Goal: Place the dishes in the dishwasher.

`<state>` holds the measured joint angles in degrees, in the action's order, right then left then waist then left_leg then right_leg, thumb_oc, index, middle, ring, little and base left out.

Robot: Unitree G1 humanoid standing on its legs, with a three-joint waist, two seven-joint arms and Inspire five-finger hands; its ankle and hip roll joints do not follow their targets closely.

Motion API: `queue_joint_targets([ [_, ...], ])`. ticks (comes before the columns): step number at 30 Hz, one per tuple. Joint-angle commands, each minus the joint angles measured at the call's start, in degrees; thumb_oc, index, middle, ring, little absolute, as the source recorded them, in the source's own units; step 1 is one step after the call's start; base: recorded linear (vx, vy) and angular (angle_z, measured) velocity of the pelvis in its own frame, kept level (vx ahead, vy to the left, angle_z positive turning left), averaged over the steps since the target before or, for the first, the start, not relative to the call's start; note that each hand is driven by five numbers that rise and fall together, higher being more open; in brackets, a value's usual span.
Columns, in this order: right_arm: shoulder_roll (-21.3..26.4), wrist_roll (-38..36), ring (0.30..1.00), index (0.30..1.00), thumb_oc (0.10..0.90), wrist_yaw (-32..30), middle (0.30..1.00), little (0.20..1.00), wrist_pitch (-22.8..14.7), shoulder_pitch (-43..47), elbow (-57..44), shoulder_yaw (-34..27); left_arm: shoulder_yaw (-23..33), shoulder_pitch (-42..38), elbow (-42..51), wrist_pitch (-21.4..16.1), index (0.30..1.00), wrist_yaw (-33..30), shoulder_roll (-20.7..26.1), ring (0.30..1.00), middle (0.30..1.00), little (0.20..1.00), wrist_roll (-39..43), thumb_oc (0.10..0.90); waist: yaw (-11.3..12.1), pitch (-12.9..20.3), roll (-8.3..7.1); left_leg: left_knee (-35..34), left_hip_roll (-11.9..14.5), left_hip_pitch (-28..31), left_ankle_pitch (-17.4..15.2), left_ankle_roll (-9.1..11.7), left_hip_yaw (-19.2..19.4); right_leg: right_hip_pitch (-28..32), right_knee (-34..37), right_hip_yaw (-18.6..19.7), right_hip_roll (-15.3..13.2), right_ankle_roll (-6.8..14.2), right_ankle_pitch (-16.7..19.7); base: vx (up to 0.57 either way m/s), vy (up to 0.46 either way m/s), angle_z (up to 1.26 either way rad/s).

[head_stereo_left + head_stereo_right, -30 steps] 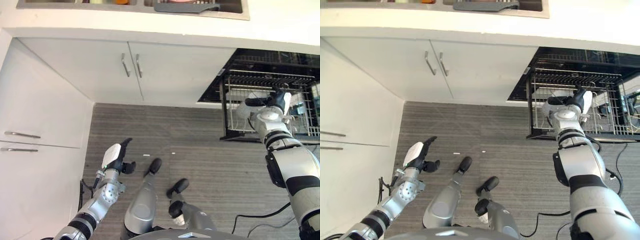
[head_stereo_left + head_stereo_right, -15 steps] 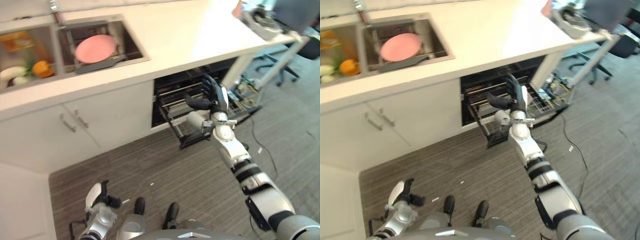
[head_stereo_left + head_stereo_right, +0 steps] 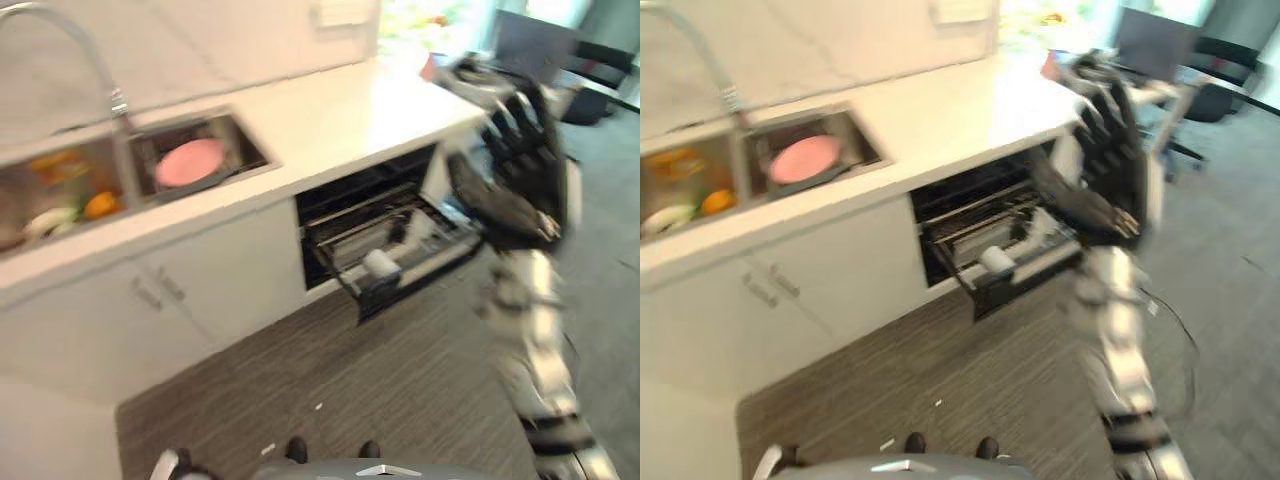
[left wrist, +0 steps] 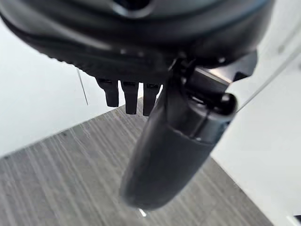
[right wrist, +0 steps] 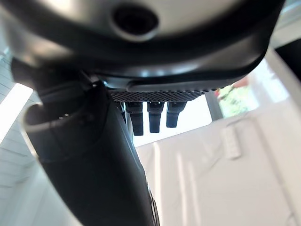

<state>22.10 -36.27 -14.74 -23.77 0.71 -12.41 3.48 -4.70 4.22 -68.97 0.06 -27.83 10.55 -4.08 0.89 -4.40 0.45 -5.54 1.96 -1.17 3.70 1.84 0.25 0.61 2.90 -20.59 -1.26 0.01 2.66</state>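
Now right robot hand [image 3: 520,165] is raised high above the open dishwasher [image 3: 385,245], fingers spread and straight, holding nothing. Left robot hand [image 4: 164,141] hangs low over the grey floor [image 4: 56,183] beside a white cabinet [image 4: 37,99], fingers straight, thumb out, empty. Pink plate [image 3: 190,162] lies in the right basin of the sink [image 3: 250,150], set in the white worktop [image 3: 350,110]. Left basin holds orange and pale items, too blurred to name. Dishwasher rack [image 3: 400,262] is pulled out, with a white cup-like thing [image 3: 379,263] at its front corner. Faucet [image 3: 100,70] arches over the sink.
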Motion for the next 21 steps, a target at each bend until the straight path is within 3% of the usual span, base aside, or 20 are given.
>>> queue_joint_targets([
  [1, 1.3, 4.3, 0.900, 0.900, 0.800, 1.7, 0.900, 0.900, -3.6, 9.4, -4.8, 0.2, -1.5, -2.2, 1.9, -2.5, 0.900, -1.6, 2.3, 0.900, 0.900, 0.900, 1.9, 0.800, 2.5, -2.2, -2.64, 0.5, 1.9, 2.4, -1.6, 2.8, -0.5, 4.9, 2.1, 0.9, -4.7, 6.1, -4.1, 0.03, -0.086, 0.11],
  [4, 3.2, 9.4, 0.900, 0.900, 0.800, -1.1, 0.900, 0.900, -2.5, 11.7, -3.4, 1.1, -0.8, -0.9, 4.0, -3.5, 0.900, -1.9, 1.8, 0.900, 0.900, 0.900, 3.0, 0.800, 4.2, -3.7, -2.04, 2.1, 2.7, 2.2, -0.8, 3.2, -0.9, 5.1, 1.9, 1.0, -4.4, 5.4, -4.8, -0.03, -0.093, 0.25],
  [8, 3.2, 9.9, 0.900, 0.900, 0.800, -1.8, 0.900, 0.900, -2.4, 14.5, -2.3, 2.6, -0.8, -0.2, 4.5, -4.9, 0.900, -1.6, 1.3, 0.900, 0.900, 0.900, 4.9, 0.800, 6.7, -8.2, -1.36, 17.6, 1.0, -6.1, -2.1, 5.6, -1.7, 5.7, 1.6, 0.5, -5.3, 3.9, -5.7, -0.10, -0.075, 0.29],
  [10, 5.5, 12.3, 0.900, 0.900, 0.800, -1.6, 0.900, 0.900, -1.2, 15.3, -2.6, 2.3, -0.2, 0.4, 4.1, -5.0, 0.900, -1.2, 0.0, 0.900, 0.900, 0.900, 5.7, 0.800, 8.7, -9.5, 0.17, 25.2, 0.2, -11.7, 2.4, 7.6, -2.0, 7.7, 2.1, -1.3, -6.0, 3.5, -6.7, -0.01, -0.046, 0.51],
  [12, 5.5, 12.4, 0.900, 0.900, 0.800, -2.1, 0.900, 0.900, -1.4, 15.2, -2.8, 1.3, 0.0, 0.7, 3.6, -4.8, 0.900, -1.1, -0.2, 0.900, 0.900, 0.900, 5.8, 0.800, 8.8, -9.4, 0.85, 24.0, 1.3, -13.3, 3.8, 7.6, 0.0, 8.3, 2.1, -2.2, -5.9, 3.7, -7.7, 0.10, 0.022, 0.59],
  [13, 4.9, 12.5, 0.900, 0.900, 0.800, -2.8, 0.900, 0.900, -2.0, 14.1, -3.1, -0.6, 0.7, 1.5, 1.2, -4.1, 0.900, -1.0, -0.9, 0.900, 0.900, 0.900, 5.4, 0.800, 9.5, -8.6, 1.44, 16.3, 4.2, -14.7, 4.6, 6.1, 5.5, 9.7, 2.1, -3.8, -5.8, 4.5, -9.1, 0.29, 0.081, 0.74],
  [14, 4.7, 12.7, 0.900, 0.900, 0.800, -3.0, 0.900, 0.900, -2.9, 13.6, -3.4, -1.2, 1.3, 2.1, -0.8, -3.3, 0.900, -1.2, -1.3, 0.900, 0.900, 0.900, 4.6, 0.800, 9.9, -8.3, 1.69, 10.5, 6.1, -16.5, 6.3, 5.9, 9.8, 11.1, 2.1, -4.7, -5.9, 5.4, -10.0, 0.35, 0.113, 0.59],
  [17, 5.9, 15.0, 0.900, 0.900, 0.800, -3.6, 0.900, 0.900, -2.0, 15.6, -1.9, -1.5, 1.0, 3.2, -2.1, -2.9, 0.900, -1.0, -1.3, 0.900, 0.900, 0.900, 2.4, 0.800, 11.1, -6.6, 1.60, 3.1, 6.8, -15.7, 9.0, 5.6, 11.8, 12.5, 2.1, -4.5, -6.7, 7.4, -9.8, 0.28, 0.184, 0.51],
  [20, 6.4, 16.7, 0.900, 0.900, 0.800, -3.9, 0.900, 0.900, -1.6, 16.8, -1.6, -1.5, 1.9, 3.7, -2.7, -2.8, 0.900, -1.0, -1.6, 0.900, 0.900, 0.900, 2.1, 0.800, 11.1, -4.8, 1.22, 1.8, 6.7, -13.2, 9.5, 4.9, 12.2, 13.4, 2.1, -3.8, -7.6, 8.6, -9.6, 0.26, 0.242, -0.34],
  [21, 6.4, 17.2, 0.900, 0.900, 0.800, -3.9, 0.900, 0.900, -1.1, 16.7, -1.5, -1.9, 2.1, 3.3, -3.3, -2.9, 0.900, -0.8, -1.6, 0.900, 0.900, 0.900, 2.3, 0.800, 10.9, -4.1, 0.10, 1.9, 5.8, -12.1, 9.1, 4.4, 12.7, 14.5, 2.1, -4.3, -8.8, 9.0, -9.2, 0.27, 0.278, -0.54],
])
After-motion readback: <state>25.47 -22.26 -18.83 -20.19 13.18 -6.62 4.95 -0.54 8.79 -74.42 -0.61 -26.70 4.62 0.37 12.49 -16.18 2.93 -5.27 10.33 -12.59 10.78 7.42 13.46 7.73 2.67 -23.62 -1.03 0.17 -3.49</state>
